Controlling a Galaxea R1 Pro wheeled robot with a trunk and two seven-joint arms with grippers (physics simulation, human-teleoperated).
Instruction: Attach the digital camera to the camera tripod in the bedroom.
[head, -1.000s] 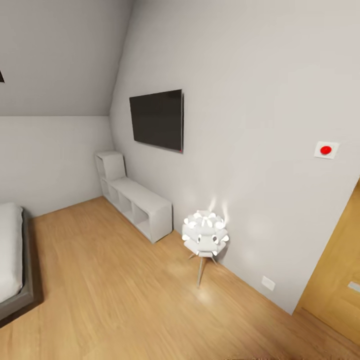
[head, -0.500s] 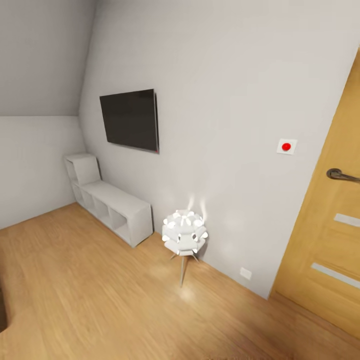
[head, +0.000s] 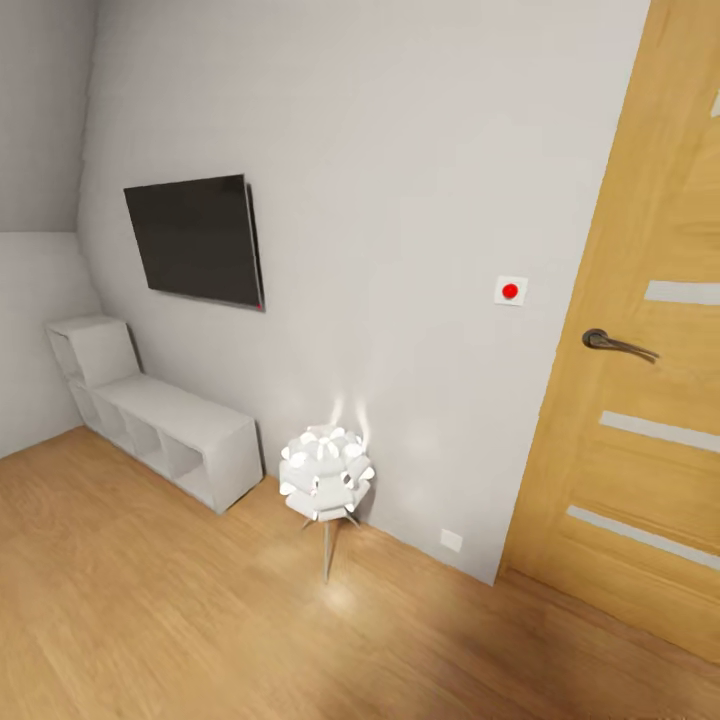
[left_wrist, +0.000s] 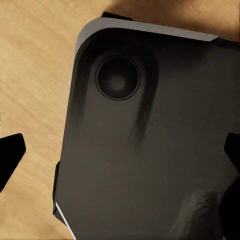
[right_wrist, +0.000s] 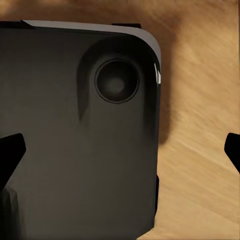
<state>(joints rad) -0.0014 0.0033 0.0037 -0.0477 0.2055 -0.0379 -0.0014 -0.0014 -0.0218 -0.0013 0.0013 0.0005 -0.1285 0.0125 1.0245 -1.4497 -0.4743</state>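
The bedroom has a light wood floor (head: 150, 620) with a visible plank grain and plain white-grey walls (head: 400, 200).

Seen from its wrist, the left pincer (left_wrist: 120, 150) shows two dark fingertips (left_wrist: 10, 152) at opposite edges of the picture, set wide apart with nothing between them. Below it lies a broad, smooth black panel (left_wrist: 150, 150) with a rounded corner and a round recessed disc, and wood floor past its edge. The right pincer (right_wrist: 120, 150) is spread just the same, one tip (right_wrist: 11, 150) at each side, over a matching black panel (right_wrist: 75, 150) with its own round disc.

Further out, a flat black screen (head: 195, 240) hangs on the wall. Under it a low white shelf unit (head: 160, 425) with open cube compartments sits against the wall, stepped up at its far end. Just beside it stands a lit lamp (head: 325, 475), a white ball of petal-like shapes on thin legs. On the wall are a small white plate with a red button (head: 510, 291) and a low socket (head: 452, 541). A honey-coloured wooden door (head: 640, 400) with pale horizontal strips and a dark lever handle (head: 615, 343) closes the right side.

The camera and tripod are nowhere among these things.
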